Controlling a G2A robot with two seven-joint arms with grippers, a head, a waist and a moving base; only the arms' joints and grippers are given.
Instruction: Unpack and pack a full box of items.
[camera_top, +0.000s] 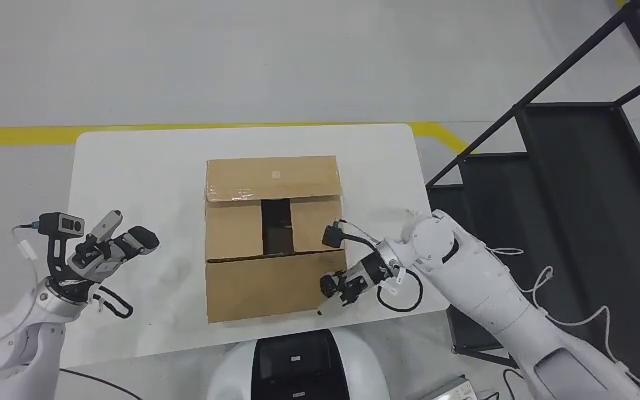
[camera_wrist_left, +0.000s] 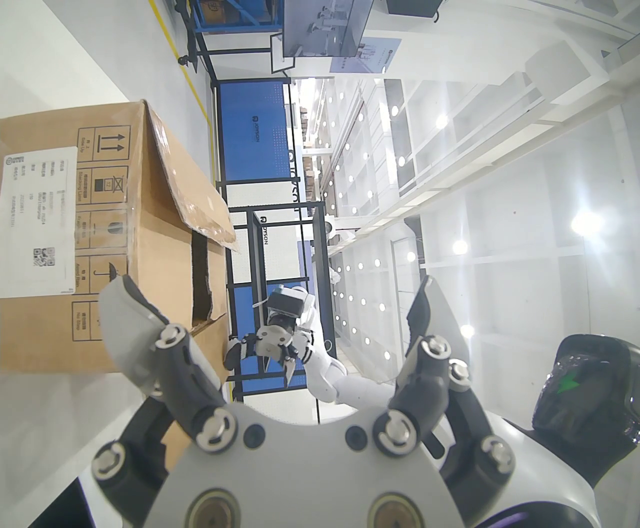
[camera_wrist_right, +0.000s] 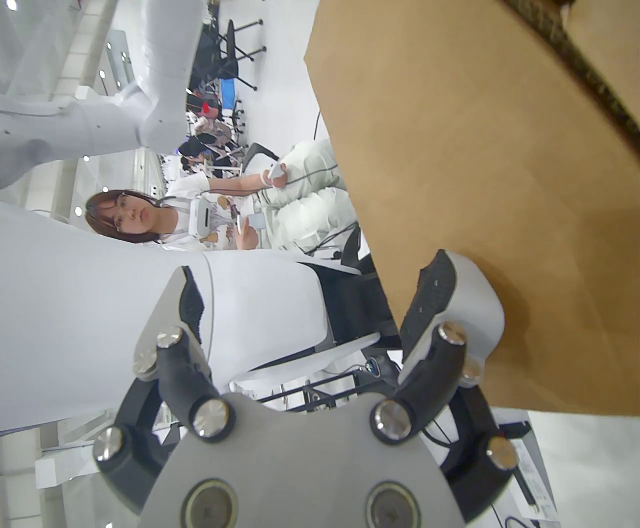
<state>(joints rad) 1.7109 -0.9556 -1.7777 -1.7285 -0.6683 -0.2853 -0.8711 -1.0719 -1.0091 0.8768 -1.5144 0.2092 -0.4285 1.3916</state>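
A brown cardboard box (camera_top: 272, 236) stands in the middle of the white table (camera_top: 150, 160). Its top flaps are folded nearly flat, with a dark gap (camera_top: 277, 228) between them. My left gripper (camera_top: 122, 240) is open and holds nothing, out to the box's left over bare table. In the left wrist view the box's labelled side (camera_wrist_left: 95, 225) faces my left gripper (camera_wrist_left: 280, 310), well apart from it. My right gripper (camera_top: 334, 285) is open at the box's front right corner. In the right wrist view one fingertip (camera_wrist_right: 440, 295) lies against a cardboard flap (camera_wrist_right: 475, 175), with nothing between the fingers.
Black metal stairs and a frame (camera_top: 540, 180) stand close to the table's right edge. A yellow floor line (camera_top: 40, 133) runs behind the table. Bare table surface lies on both sides of the box and behind it.
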